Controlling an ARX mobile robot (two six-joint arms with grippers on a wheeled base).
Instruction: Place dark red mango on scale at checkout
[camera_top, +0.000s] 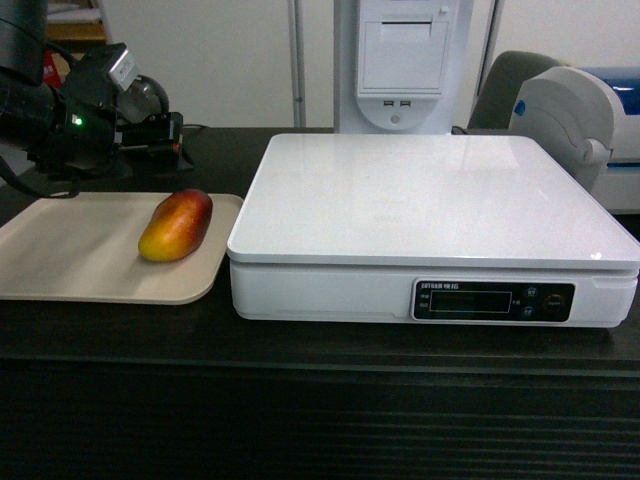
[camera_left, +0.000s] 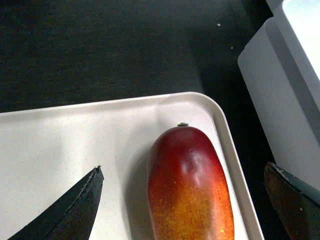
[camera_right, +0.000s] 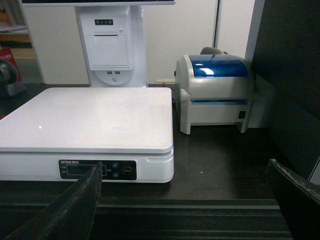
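Note:
The dark red mango (camera_top: 177, 225) lies on a beige tray (camera_top: 60, 260) at the left of the black checkout counter (camera_top: 320, 400). Its red end points away from me. Beside the tray on the right stands the white scale (camera_top: 430, 200), its top bare. My left gripper (camera_top: 160, 130) hovers over the tray's far edge. In the left wrist view, that left gripper (camera_left: 183, 169) is open, its fingers either side of the mango (camera_left: 189, 185) without touching it. My right gripper (camera_right: 185, 170) is open and holds nothing, low in front of the counter, right of the scale (camera_right: 90, 115). It is out of the head view.
A white kiosk column (camera_top: 400, 60) stands behind the scale. A white and blue label printer (camera_right: 215, 95) sits on the counter to the scale's right, with a dark wall panel (camera_right: 290, 75) beyond it. The tray's rim (camera_left: 235, 170) lies close to the scale's side (camera_left: 280, 100).

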